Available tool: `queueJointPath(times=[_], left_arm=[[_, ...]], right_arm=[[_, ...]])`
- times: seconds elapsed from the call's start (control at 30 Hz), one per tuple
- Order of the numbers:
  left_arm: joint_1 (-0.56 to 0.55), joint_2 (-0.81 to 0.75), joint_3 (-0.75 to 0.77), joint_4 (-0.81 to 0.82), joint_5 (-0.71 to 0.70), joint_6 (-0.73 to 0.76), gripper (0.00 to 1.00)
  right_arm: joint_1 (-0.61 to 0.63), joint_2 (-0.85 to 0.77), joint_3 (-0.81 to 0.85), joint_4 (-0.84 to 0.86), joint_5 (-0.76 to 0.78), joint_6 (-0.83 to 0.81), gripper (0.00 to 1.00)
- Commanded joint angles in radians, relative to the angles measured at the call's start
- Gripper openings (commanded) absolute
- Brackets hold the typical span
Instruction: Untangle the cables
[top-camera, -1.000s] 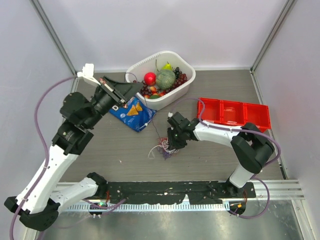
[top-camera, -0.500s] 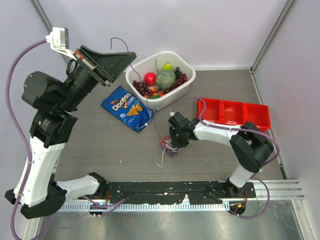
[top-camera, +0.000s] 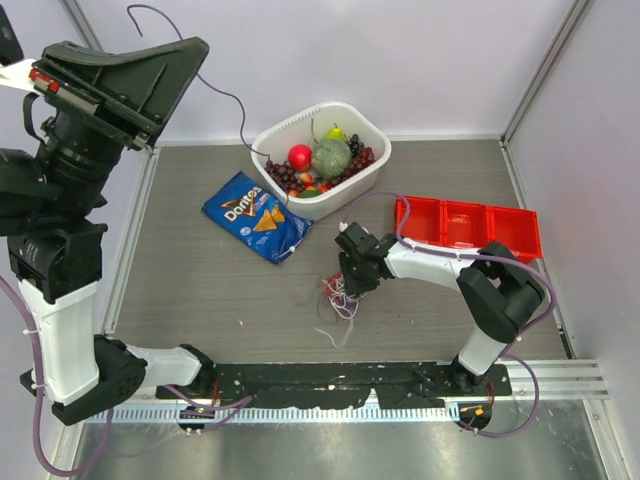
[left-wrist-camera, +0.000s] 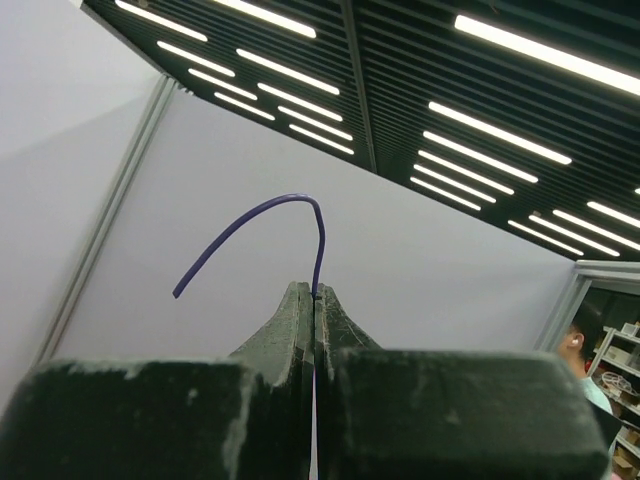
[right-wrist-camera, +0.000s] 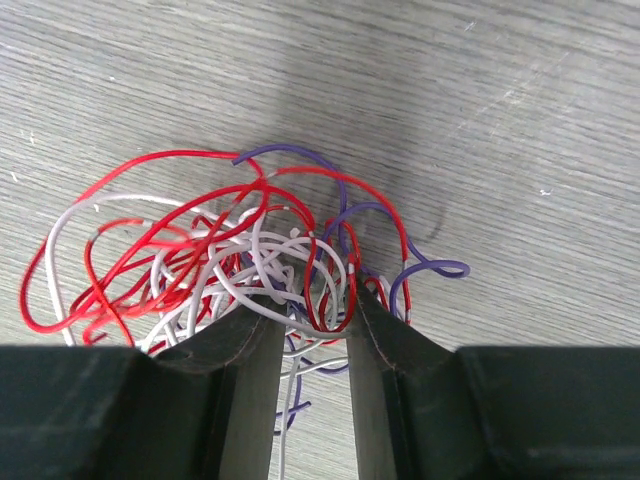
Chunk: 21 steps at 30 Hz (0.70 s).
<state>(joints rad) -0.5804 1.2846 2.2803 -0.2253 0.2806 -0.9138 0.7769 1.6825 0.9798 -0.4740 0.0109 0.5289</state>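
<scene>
The cables lie as a small bunch (top-camera: 335, 297) of white, red and purple wires on the table in front of the right arm. My right gripper (top-camera: 350, 282) is pressed down over it. In the right wrist view the right gripper (right-wrist-camera: 312, 310) is open, and its fingers straddle loops of the bunch (right-wrist-camera: 200, 260) with table showing between them. My left gripper (top-camera: 200, 45) is raised high at the top left, shut on a single purple cable (top-camera: 243, 115) that trails down past the basket. In the left wrist view the left gripper (left-wrist-camera: 316, 290) pinches this purple cable (left-wrist-camera: 260, 213), whose free end curls above the tips.
A white basket (top-camera: 375, 165) of fruit stands at the back centre. A blue chip bag (top-camera: 258, 215) lies left of it. A red compartment tray (top-camera: 465, 225) sits at the right. Walls and frame posts close in both sides.
My left arm has swung up and to the left, drawing the purple cable up with it. The bunch has shifted slightly under the right gripper, which stayed over it.
</scene>
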Motion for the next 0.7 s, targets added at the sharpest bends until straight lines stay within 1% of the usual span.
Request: queueJointPath(times=[0.0, 0.1, 0.2, 0.3, 0.33, 0.37, 0.43, 0.47, 0.53, 0.6, 0.67], left_arm=[[0.004, 0.016, 0.027, 0.049, -0.006, -0.013, 0.0], [0.002, 0.027, 0.053, 0.078, -0.021, -0.001, 0.0], [0.002, 0.035, 0.062, 0.04, -0.05, 0.004, 0.0], [0.004, 0.007, -0.016, 0.006, -0.083, -0.008, 0.0], [0.002, -0.011, -0.074, -0.008, -0.121, -0.011, 0.0], [0.004, -0.033, -0.115, -0.023, -0.153, -0.014, 0.0], [0.004, -0.076, -0.197, -0.066, -0.22, -0.02, 0.0], [0.002, -0.096, -0.231, -0.122, -0.263, -0.029, 0.0], [0.002, -0.113, -0.272, -0.227, -0.346, -0.06, 0.0], [0.002, -0.123, -0.312, -0.305, -0.385, -0.106, 0.0], [0.002, -0.134, -0.37, -0.331, -0.379, -0.163, 0.0]], right_arm=[[-0.004, -0.003, 0.043, -0.017, 0.064, -0.026, 0.36], [-0.005, -0.003, 0.046, -0.018, 0.066, -0.03, 0.36], [-0.005, -0.013, 0.06, -0.041, 0.058, -0.047, 0.38], [-0.005, -0.082, 0.094, -0.096, 0.054, -0.058, 0.42], [-0.004, -0.104, 0.124, -0.116, 0.054, -0.063, 0.48], [-0.005, -0.14, 0.14, -0.152, 0.055, -0.069, 0.5], [-0.005, -0.209, 0.19, -0.193, 0.064, -0.075, 0.58], [-0.007, -0.245, 0.219, -0.205, 0.075, -0.078, 0.64], [-0.01, -0.292, 0.265, -0.248, 0.096, -0.093, 0.71], [-0.022, -0.326, 0.302, -0.29, 0.11, -0.105, 0.75], [-0.037, -0.351, 0.336, -0.321, 0.097, -0.121, 0.75]])
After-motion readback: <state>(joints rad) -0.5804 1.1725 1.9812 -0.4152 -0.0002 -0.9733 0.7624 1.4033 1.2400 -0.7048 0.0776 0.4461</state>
